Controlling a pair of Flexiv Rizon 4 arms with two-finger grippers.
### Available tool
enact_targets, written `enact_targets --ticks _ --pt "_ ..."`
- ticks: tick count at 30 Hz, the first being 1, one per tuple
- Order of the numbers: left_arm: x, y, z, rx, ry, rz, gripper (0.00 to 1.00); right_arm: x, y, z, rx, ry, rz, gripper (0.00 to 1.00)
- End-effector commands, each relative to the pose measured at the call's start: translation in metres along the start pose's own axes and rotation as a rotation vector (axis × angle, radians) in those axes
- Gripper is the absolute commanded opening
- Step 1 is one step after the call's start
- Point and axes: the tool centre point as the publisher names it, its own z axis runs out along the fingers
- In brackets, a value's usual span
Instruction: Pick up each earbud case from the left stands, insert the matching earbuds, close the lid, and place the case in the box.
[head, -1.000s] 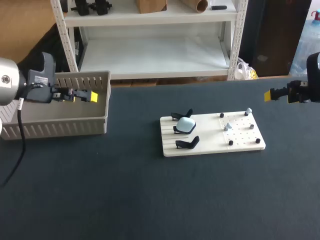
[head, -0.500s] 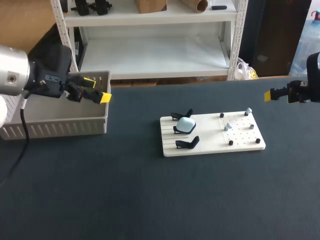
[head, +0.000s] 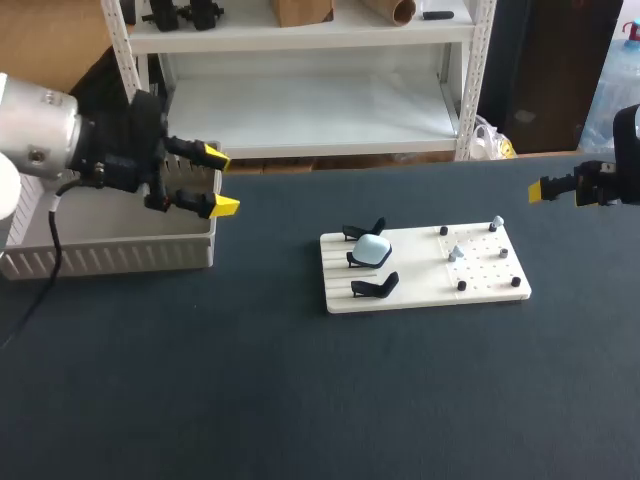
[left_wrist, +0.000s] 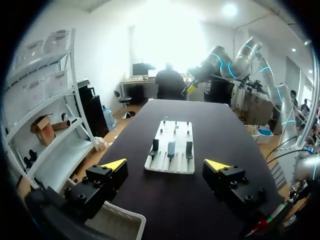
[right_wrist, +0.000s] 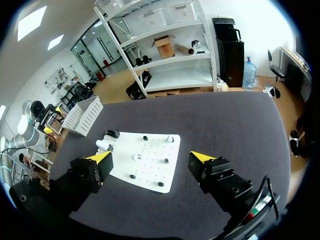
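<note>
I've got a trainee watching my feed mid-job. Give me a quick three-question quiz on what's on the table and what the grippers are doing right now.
1. True or false: the earbud case sits on the middle of the three stands on the white board.
2. Pick one. The left gripper is: A) open, close to the box; B) shut on the case; C) open, directly above the board.
3. Fill in: the right gripper holds ____.
Key: 1 true. 2 A. 3 nothing; its fingers are open with nothing between them.
</note>
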Motion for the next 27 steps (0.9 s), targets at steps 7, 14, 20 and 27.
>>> enact_targets --ticks 7,14,20,27 --pt "0.005 0.001 0.053 0.175 -0.019 0.077 1.00 0.000 0.000 0.000 0.000 0.000 -0.001 1.00" --pt "0.011 -0.001 0.084 0.197 -0.041 0.088 1.00 0.000 0.000 0.000 0.000 0.000 -0.001 1.00" --pt "0.019 -0.003 0.112 0.236 -0.047 0.082 1.00 0.000 0.000 0.000 0.000 0.000 -0.001 1.00" --pt "0.028 -0.009 0.139 0.251 -0.041 0.086 1.00 0.000 0.000 0.000 0.000 0.000 -0.001 1.00"
